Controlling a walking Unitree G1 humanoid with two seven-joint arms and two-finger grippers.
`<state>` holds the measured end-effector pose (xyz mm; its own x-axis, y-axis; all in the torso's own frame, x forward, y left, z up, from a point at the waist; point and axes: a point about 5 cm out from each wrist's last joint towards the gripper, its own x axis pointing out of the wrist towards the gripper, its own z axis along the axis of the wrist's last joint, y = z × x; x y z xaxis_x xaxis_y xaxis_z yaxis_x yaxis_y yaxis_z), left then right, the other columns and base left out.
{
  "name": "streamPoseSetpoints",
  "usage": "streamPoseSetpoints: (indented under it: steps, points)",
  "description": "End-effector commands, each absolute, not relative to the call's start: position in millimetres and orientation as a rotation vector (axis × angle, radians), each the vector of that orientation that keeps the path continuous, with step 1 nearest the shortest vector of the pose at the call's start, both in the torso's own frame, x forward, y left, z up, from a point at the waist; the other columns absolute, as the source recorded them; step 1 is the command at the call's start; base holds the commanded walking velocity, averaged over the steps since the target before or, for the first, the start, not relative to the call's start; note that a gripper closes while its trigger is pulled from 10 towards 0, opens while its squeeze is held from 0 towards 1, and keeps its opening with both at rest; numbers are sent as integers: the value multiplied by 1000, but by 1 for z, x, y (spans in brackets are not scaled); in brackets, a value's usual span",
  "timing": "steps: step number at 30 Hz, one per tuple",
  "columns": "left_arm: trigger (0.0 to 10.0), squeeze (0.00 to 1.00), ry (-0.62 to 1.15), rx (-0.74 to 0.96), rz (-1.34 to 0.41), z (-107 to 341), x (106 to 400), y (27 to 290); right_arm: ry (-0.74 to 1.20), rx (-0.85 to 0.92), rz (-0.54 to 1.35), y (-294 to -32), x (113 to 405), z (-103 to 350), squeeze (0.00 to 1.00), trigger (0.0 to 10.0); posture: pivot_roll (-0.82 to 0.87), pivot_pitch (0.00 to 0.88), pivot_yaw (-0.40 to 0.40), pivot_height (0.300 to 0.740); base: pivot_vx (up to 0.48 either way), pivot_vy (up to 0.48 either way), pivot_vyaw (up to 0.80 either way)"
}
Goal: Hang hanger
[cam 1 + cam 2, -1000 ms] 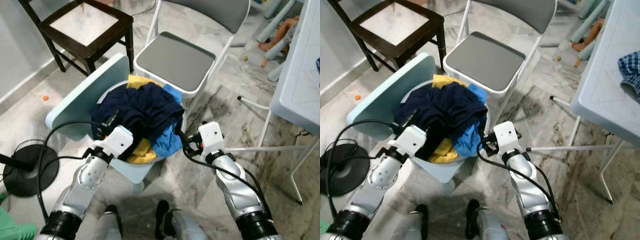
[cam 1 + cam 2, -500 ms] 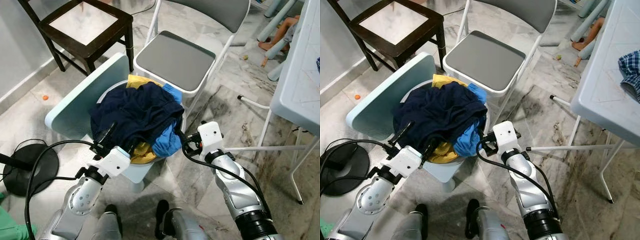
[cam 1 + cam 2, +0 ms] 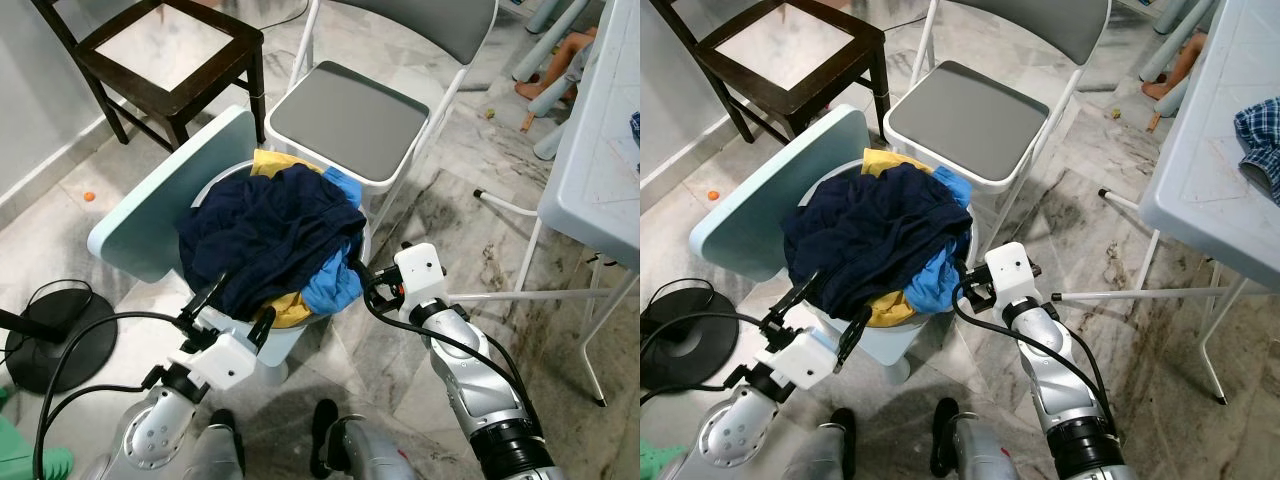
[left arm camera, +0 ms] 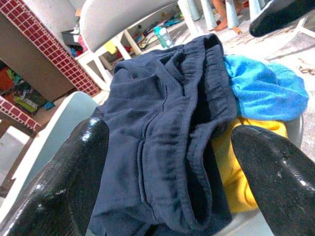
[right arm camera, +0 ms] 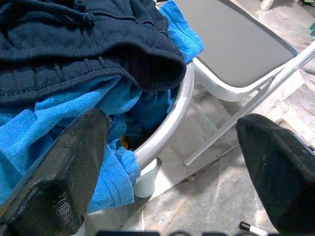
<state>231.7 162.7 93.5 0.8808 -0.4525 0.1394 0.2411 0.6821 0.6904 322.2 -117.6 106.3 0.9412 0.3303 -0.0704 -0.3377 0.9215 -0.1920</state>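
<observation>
A silver basin [image 5: 162, 135] heaped with laundry sits on a pale blue plastic chair [image 3: 160, 200] in front of me. A navy garment [image 3: 270, 225] lies on top, over a blue towel [image 3: 335, 280] and a yellow cloth [image 3: 275, 160]. My left gripper [image 3: 237, 308] is open and holds nothing, just short of the pile's near side, pointing at the navy cloth [image 4: 162, 123]. My right gripper [image 3: 368, 290] is open at the basin's right side, beside the hanging blue towel [image 5: 59, 132].
A grey folding chair [image 3: 350, 120] stands right behind the basin and a dark wooden chair [image 3: 170, 50] is at the back left. A white table [image 3: 600, 150] with thin legs [image 3: 520, 297] fills the right. A black round base [image 3: 60, 325] with a cable lies at the left.
My left gripper has drawn back from the navy pile toward me, with nothing in it. The right gripper has stayed in place.
</observation>
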Motion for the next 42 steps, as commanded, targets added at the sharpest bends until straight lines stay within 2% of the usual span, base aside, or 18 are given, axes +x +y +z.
streamPoseSetpoints:
  steps: [1,14,23,28,38,39,40,42]
  points:
    - [10000,1000,-296,721,-406,87,225,165,64,-201,332,-122,320,99,0,10000,266,359,-127,740,0,0,0]
    - [10000,1000,-178,757,-474,56,216,173,59,-197,344,-117,325,100,0,10000,277,347,-127,740,0,0,0]
    - [10000,1000,-126,789,-456,40,229,176,47,-201,347,-117,325,103,0,10000,247,347,-135,740,0,0,0]
    - [10000,1000,-81,829,-412,30,240,185,58,-220,341,-126,323,101,0,10000,221,354,-144,740,0,0,0]
    - [10000,988,-125,905,-359,35,257,193,61,-222,341,-126,321,100,0,10000,213,358,-144,740,0,0,0]
    - [10000,325,-135,912,-357,36,259,193,61,-221,342,-125,321,100,0,10000,212,359,-143,740,0,0,0]
    - [10000,0,-145,921,-356,37,260,192,60,-221,342,-125,320,100,0,10000,211,358,-143,740,0,0,0]
    - [10000,0,-164,938,-354,39,262,192,60,-220,341,-125,320,100,0,10000,209,358,-142,740,0,0,0]
